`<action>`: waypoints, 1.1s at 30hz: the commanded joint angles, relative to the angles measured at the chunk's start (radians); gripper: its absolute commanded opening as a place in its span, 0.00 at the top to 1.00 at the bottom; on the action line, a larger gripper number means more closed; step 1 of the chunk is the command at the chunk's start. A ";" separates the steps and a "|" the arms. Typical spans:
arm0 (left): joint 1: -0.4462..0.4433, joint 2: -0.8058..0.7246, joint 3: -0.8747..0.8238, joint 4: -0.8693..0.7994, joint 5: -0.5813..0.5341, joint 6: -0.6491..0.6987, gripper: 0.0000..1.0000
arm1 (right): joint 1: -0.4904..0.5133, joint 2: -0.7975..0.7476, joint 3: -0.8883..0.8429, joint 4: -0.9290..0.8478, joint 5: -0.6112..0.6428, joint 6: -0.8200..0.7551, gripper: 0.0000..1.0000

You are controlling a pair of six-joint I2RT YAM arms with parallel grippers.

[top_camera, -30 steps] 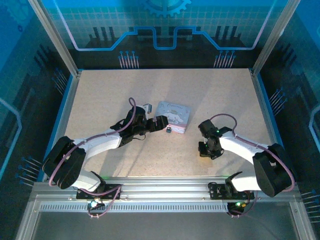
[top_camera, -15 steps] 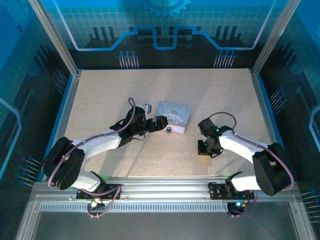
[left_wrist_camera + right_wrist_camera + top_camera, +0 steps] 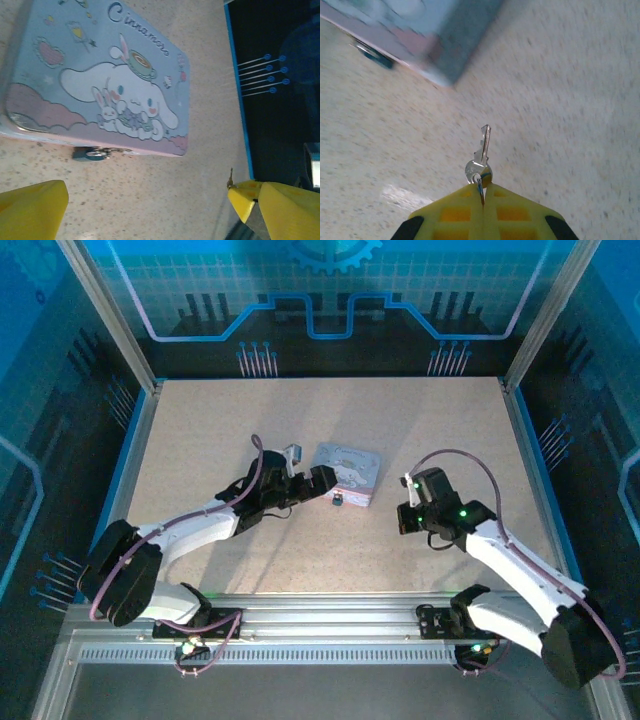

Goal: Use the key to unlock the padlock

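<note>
The padlock (image 3: 338, 500) lies on the speckled worktop (image 3: 200, 430), touching the near long side of the pale blue cartoon-print tin (image 3: 348, 470), at the tin's 6 o'clock in the top view. In the left wrist view the padlock (image 3: 92, 152) is a small dark bluish lump tucked under the tin's (image 3: 100, 75) pink lower edge.

The left gripper (image 3: 322, 482) sits just beside the tin at its 8 o'clock, released. Its yellow fingers (image 3: 30, 210) stand wide apart with nothing between them, and the padlock lies toward 10 to 11 o'clock of the gap.

The right gripper (image 3: 407, 517) hangs near the tin at about 4 o'clock, apart from it. Seen from its wrist, the right gripper (image 3: 482, 189) is clenched on the key (image 3: 481, 152), pinching the head so the silvery blade sticks out toward 12 o'clock, above the worktop. The tin's corner (image 3: 445, 45) lies beyond the blade toward 11 o'clock, and the padlock (image 3: 372, 55) shows blurred at 10 o'clock.
</note>
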 commanded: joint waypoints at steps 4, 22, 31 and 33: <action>0.000 -0.010 0.032 0.135 0.119 -0.054 0.13 | 0.023 -0.107 -0.022 0.263 -0.160 -0.139 1.00; -0.084 0.133 0.112 0.311 0.217 -0.086 0.33 | 0.075 -0.078 -0.030 0.364 -0.282 -0.155 1.00; -0.105 0.168 0.138 0.331 0.232 -0.087 0.50 | 0.089 -0.042 -0.012 0.375 -0.284 -0.152 1.00; -0.106 0.170 0.139 0.331 0.234 -0.085 0.55 | 0.090 -0.037 -0.011 0.382 -0.282 -0.148 1.00</action>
